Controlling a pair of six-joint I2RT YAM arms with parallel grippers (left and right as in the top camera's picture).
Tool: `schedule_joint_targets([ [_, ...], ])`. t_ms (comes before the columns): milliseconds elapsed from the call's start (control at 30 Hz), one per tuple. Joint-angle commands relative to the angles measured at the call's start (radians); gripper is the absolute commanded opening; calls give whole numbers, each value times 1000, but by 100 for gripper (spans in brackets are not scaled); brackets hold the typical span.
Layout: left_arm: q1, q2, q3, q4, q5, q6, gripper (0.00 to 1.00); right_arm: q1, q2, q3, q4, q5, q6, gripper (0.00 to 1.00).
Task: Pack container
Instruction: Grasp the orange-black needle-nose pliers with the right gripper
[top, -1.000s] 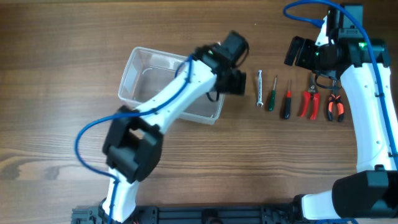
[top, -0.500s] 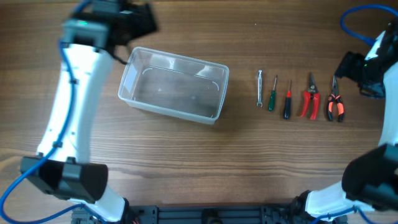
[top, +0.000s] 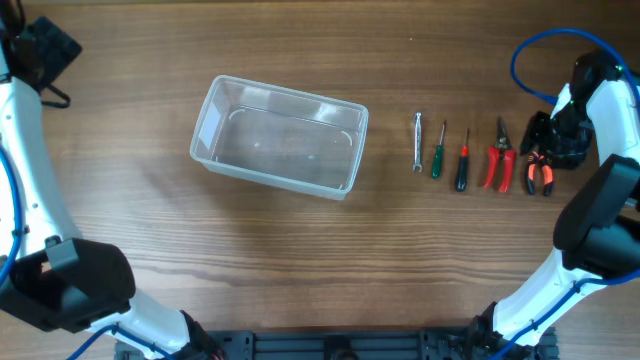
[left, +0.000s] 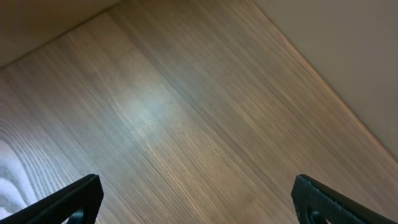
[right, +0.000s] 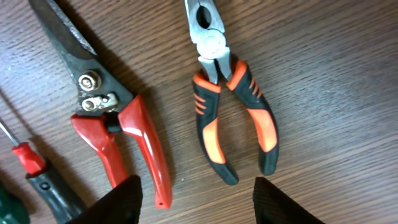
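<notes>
Fingers of the left hand (left: 196, 190) are spread wide over bare wood at the far left rear of the surface (top: 300, 260), well apart from everything else. Left of centre sits the container (top: 280, 135), clear, open side up. Right of it lies a row: wrench (top: 418, 142), green screwdriver (top: 438, 155), red-and-black screwdriver (top: 461, 165), red-handled snips (top: 495, 158), orange-and-black pliers (top: 540, 172). At that far end hangs the right hand (right: 199, 199), fingers spread, the pliers' handles showing between them.
</notes>
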Motion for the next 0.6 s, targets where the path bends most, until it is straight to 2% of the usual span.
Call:
schedule_joint_targets([
  [0,19,6,8,3,-13,11,100,-2,14,6,14,34,-2,57],
  [133,19,6,8,2,-13,11,100,-2,14,-79,93,34,-2,61],
  [333,19,6,8,2,-13,11,100,-2,14,-208,229,1,1,61],
  [533,19,6,8,2,-13,11,100,-2,14,-293,315,-5,34,54],
  [567,19,6,8,2,-13,11,100,-2,14,-305,325,-6,48,50],
])
